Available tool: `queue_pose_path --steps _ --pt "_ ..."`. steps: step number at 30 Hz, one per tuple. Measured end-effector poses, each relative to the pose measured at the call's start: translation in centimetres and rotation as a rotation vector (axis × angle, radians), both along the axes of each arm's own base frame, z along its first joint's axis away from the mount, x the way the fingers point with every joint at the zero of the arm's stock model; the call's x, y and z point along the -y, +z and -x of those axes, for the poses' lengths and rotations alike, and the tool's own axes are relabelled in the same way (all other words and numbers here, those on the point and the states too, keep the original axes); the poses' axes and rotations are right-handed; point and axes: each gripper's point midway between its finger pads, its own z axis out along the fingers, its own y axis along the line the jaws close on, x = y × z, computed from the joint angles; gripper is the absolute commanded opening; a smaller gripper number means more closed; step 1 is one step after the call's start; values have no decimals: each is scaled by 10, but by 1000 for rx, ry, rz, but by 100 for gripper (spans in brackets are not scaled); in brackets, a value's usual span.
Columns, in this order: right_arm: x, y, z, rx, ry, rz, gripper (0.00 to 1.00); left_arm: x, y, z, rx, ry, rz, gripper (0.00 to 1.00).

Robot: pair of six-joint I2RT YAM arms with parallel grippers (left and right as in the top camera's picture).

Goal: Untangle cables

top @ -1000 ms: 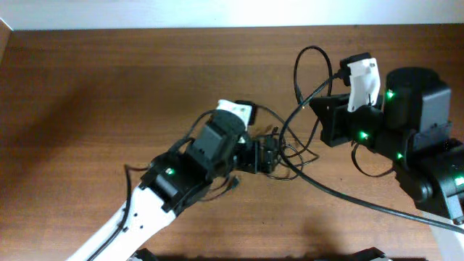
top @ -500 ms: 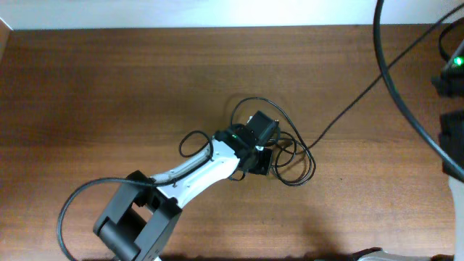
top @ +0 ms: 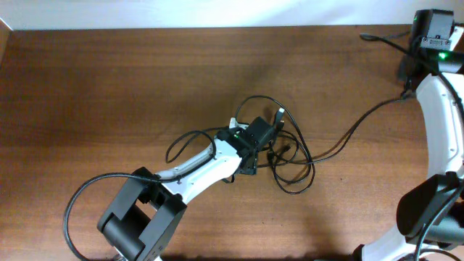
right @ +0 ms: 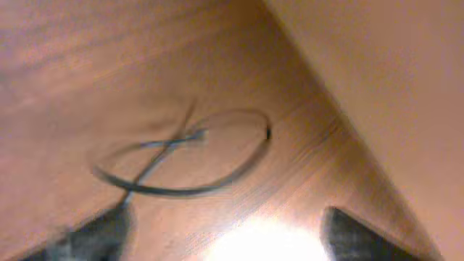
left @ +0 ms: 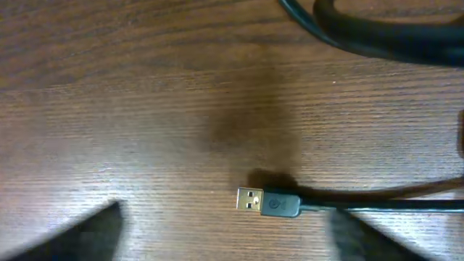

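The cables (top: 291, 156) lie as a loose tangle of thin black loops at the table's middle. My left gripper (top: 268, 139) hangs over the tangle's left side. In the left wrist view the left gripper (left: 228, 233) is open. Its fingers (left: 85, 235) stand wide apart above the wood. A black USB plug (left: 279, 204) with a gold tip lies flat on the table just ahead of them, untouched. My right gripper (right: 228, 233) is open too, with nothing between its fingers (right: 362, 235). It looks from a distance at a thin cable loop (right: 181, 163), blurred.
A thicker black cable (left: 377, 36) crosses the top of the left wrist view. The right arm (top: 444, 101) runs along the table's right edge up to the far right corner. A long black cord (top: 362, 123) leads from the tangle toward that corner.
The right arm has left the tangle and now reaches the far right corner. The left arm now stretches in from the lower left. The cable loops have shifted slightly.
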Motion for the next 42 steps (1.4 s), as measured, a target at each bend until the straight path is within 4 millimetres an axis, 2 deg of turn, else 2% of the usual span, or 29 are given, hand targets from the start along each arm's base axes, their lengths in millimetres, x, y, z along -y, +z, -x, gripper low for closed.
queue_pose_path --steps 3,4,6,8,10,11,13,15,16,17,19,20,21,22,25,26,27,28,29,30,31,32,34,36,37,39,40,41,42 --pt "-25 -23 25 -42 -66 -199 99 0 0 0 -2 2 2 99" --pt "-45 -35 32 -74 -42 -326 99 0 0 0 -1 2 2 99" --pt "-99 -51 53 -172 21 -622 86 0 0 0 0 2 3 99" --pt "-123 -56 71 -238 6 -754 78 0 0 0 -1 2 2 99" --pt "-150 -77 98 -328 -104 -858 79 0 0 0 0 2 3 99" --pt "-158 -92 98 -315 -135 -874 79 0 0 0 0 2 3 99" --pt "-184 -140 108 -358 -159 -893 79 0 0 0 -1 2 2 99" --pt "-204 -177 115 -341 -193 -904 66 0 0 0 -1 2 2 99" --pt "-208 -185 124 -357 -226 -908 61 0 0 0 -1 2 2 99" --pt "-211 -190 123 -330 -244 -915 57 0 0 0 -2 2 2 99" --pt "-217 -213 140 -344 -318 -919 52 0 0 0 -1 2 3 99" --pt "-217 -219 144 -342 -328 -920 32 0 0 0 -1 2 3 99" --pt "-217 -226 150 -345 -344 -920 8 0 0 0 -1 2 3 99" --pt "-217 -228 150 -323 -338 -924 4 0 0 0 -1 2 2 99" --pt "-217 -228 148 -311 -318 -927 4 0 0 0 -1 2 2 99" --pt "-213 -219 154 -357 -302 -913 4 0 0 0 -1 2 2 99" --pt "-209 -199 157 -409 -270 -897 4 0 0 0 -2 2 2 99" --pt "-208 -162 150 -442 -187 -886 4 0 0 1 -4 2 0 99" --pt "-208 -109 140 -439 -57 -881 4 0 0 1 -2 2 2 99" --pt "-209 -63 143 -445 67 -866 4 0 0 1 -2 2 2 99" --pt "-209 -36 157 -490 147 -851 4 0 -1 1 -4 2 0 99" --pt "-209 -23 158 -488 222 -832 4 0 0 0 -2 2 2 99" --pt "-211 -27 165 -568 335 -802 4 0 0 0 -2 2 2 99" --pt "-211 -26 162 -561 379 -795 4 0 0 0 -2 2 2 99" --pt "-215 -18 152 -515 433 -830 4 0 -1 1 -2 2 1 99" --pt "-211 26 115 -301 529 -836 4 0 0 0 -2 2 2 99" --pt "-190 49 98 -192 491 -767 4 0 0 0 -2 2 2 99" --pt "-158 69 81 -79 404 -656 4 0 0 1 -2 2 2 99" --pt "-112 91 69 45 277 -519 4 0 0 1 -2 2 1 99"
